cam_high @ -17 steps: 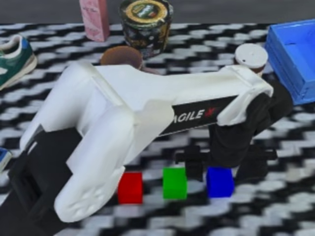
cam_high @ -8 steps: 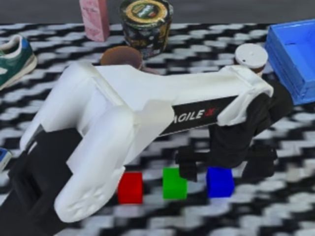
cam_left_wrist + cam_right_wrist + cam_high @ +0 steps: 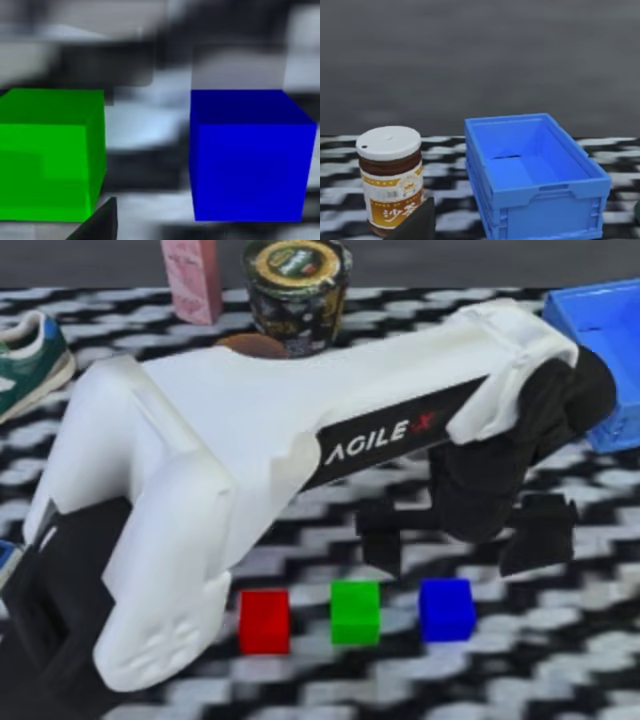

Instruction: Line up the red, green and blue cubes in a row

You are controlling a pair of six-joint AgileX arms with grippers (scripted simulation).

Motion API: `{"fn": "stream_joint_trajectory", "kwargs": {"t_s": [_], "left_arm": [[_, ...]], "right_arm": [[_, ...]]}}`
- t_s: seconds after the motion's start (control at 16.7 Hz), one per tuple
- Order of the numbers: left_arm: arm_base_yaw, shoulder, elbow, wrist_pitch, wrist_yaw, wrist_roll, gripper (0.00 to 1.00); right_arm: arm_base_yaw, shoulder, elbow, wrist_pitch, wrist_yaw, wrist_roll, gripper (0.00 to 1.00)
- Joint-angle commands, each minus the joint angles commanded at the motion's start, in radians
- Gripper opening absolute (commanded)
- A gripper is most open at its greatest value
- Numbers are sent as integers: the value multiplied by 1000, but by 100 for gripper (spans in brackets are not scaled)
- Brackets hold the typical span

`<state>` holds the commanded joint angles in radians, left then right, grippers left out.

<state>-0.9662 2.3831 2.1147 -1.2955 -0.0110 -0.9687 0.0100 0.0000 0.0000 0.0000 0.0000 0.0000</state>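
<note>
The red cube [image 3: 264, 621], green cube [image 3: 355, 612] and blue cube [image 3: 446, 609] stand in a straight, evenly spaced row on the checkered cloth near the table's front. My left gripper [image 3: 460, 538] hangs open just behind and above the blue cube, holding nothing. Its dark fingers [image 3: 380, 540] spread wider than the cube. In the left wrist view the green cube [image 3: 47, 155] and blue cube [image 3: 247, 155] sit side by side with a gap between them, beyond one fingertip [image 3: 100, 222]. My right arm is out of the top view. The right wrist view shows one of its fingertips [image 3: 416, 222], set well off centre.
A blue slatted crate [image 3: 600, 350] stands at the back right, with a white-lidded jar [image 3: 390, 177] beside it. A dark can [image 3: 296, 285] and a pink box [image 3: 192, 275] stand at the back. A shoe [image 3: 30, 355] lies at the left.
My left gripper has spread its fingers wider and risen off the blue cube, drawing back from the row. The three cubes have not moved.
</note>
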Motion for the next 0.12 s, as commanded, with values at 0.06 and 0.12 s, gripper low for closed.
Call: {"fn": "stream_joint_trajectory", "kwargs": {"t_s": [0.06, 0.12], "left_arm": [[2, -6, 17, -19, 0, 0, 100], [4, -9, 25, -27, 0, 0, 100]], "right_arm": [[0, 0, 0, 0, 0, 0, 100], [0, 0, 0, 0, 0, 0, 100]]}}
